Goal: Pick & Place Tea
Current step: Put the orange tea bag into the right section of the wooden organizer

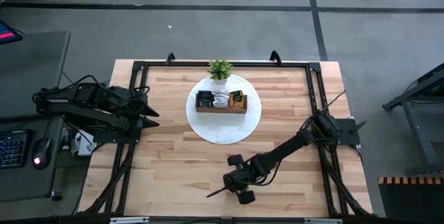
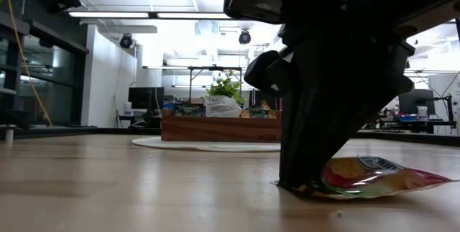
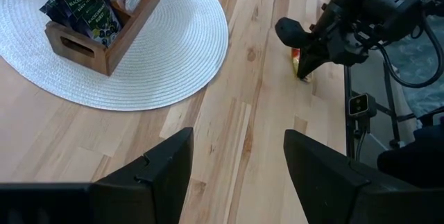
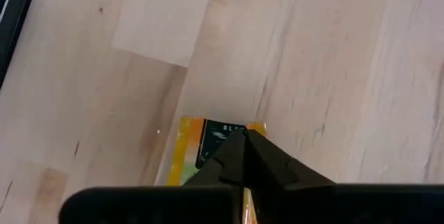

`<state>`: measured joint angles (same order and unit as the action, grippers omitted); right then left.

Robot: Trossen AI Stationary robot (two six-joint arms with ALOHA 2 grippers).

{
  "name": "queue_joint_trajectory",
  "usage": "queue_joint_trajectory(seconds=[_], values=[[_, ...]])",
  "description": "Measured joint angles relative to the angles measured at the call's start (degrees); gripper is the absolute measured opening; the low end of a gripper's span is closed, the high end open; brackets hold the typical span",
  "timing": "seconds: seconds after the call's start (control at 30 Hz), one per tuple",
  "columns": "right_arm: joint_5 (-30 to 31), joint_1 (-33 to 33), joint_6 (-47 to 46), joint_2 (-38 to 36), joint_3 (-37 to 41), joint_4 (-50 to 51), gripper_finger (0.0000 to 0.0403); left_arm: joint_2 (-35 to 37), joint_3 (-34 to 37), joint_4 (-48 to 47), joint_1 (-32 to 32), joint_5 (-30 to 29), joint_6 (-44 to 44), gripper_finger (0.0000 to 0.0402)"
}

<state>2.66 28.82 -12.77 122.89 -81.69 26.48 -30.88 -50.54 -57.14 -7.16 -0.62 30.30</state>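
An orange and yellow tea sachet [image 2: 374, 177] lies flat on the wood close to the table's near edge. My right gripper [image 2: 302, 182] stands over it, fingers pointing down and shut on the sachet's end. In the high view the right gripper [image 1: 231, 181] hides the sachet. More sachets, dark green, white and orange, stand upright in the brown wooden tray [image 1: 220, 109] on a round white mat [image 1: 208, 130]. My left gripper [image 1: 152, 111] waits open at the table's left edge, holding nothing. My right gripper comes from above, fingers pointing steeply down, and is shut on one end of the orange sachet [image 2: 320, 183], pinched at the fingers' free ends [image 4: 239, 144]. The rest of the sachet [image 4: 191, 148] lies on the table, its far end slightly raised.
A small green potted plant [image 1: 220, 69] stands at the mat's far side, behind the tray [image 2: 219, 128]. Bare wood lies between the mat and the right gripper. A black frame [image 1: 312, 85] runs along the table's edges. Off the table's left side sit a keyboard and a mouse [image 1: 41, 148].
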Motion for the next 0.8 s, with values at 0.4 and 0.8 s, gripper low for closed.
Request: queue_joint_trajectory(seconds=[0.4,0.8], values=[[13.9,-0.03,-2.11,-5.61,0.32,3.18,0.0001,-0.01,0.0,0.0,0.0,0.0,0.0,0.0223],[32.74,-1.06,-14.1,-10.82,0.2,1.9,0.0,-0.02,0.0,0.0,0.01,0.01,0.01,0.0223]])
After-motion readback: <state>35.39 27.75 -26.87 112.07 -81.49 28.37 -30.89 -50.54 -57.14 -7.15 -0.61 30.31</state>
